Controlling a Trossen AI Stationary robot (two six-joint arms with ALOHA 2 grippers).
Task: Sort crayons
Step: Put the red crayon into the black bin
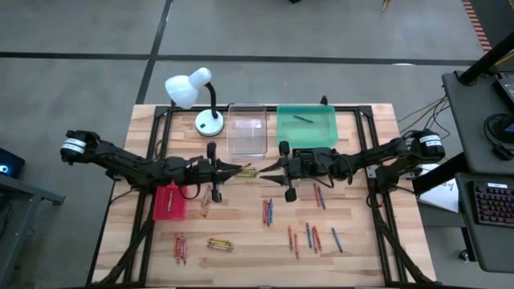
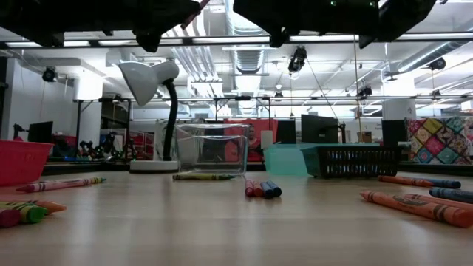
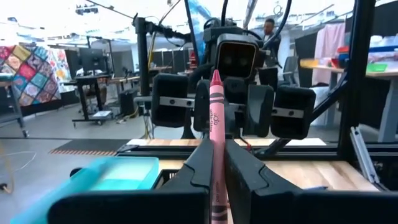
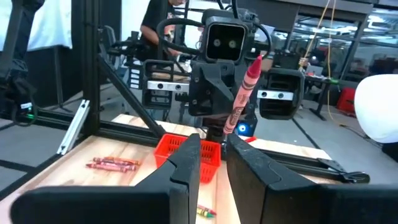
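A red crayon (image 3: 215, 112) stands upright in my left gripper (image 1: 234, 170), which is shut on it above the table's middle. My right gripper (image 1: 270, 170) faces it from the right. It is nearly shut, and the crayon is between its fingers (image 4: 186, 155). The right wrist view shows the held crayon (image 4: 242, 93) at their tips. Other crayons lie loose on the wood: a few yellow-green ones (image 1: 246, 171) below the grippers, and groups (image 1: 267, 211), (image 1: 218, 242), (image 1: 309, 237) nearer the front. My left gripper pinches the red crayon between its two fingers, around its lower half (image 3: 217, 149). The fingers run level from the table's left and lie across the crayon. It stands nearly upright, tip up, lifted clear of the table.
A red tray (image 1: 169, 201) sits below the left arm. A clear tray (image 1: 247, 128) and a teal tray (image 1: 306, 126) stand at the back, with a black tray (image 2: 355, 161) beside the teal one. A white desk lamp (image 1: 193, 92) stands at the back left.
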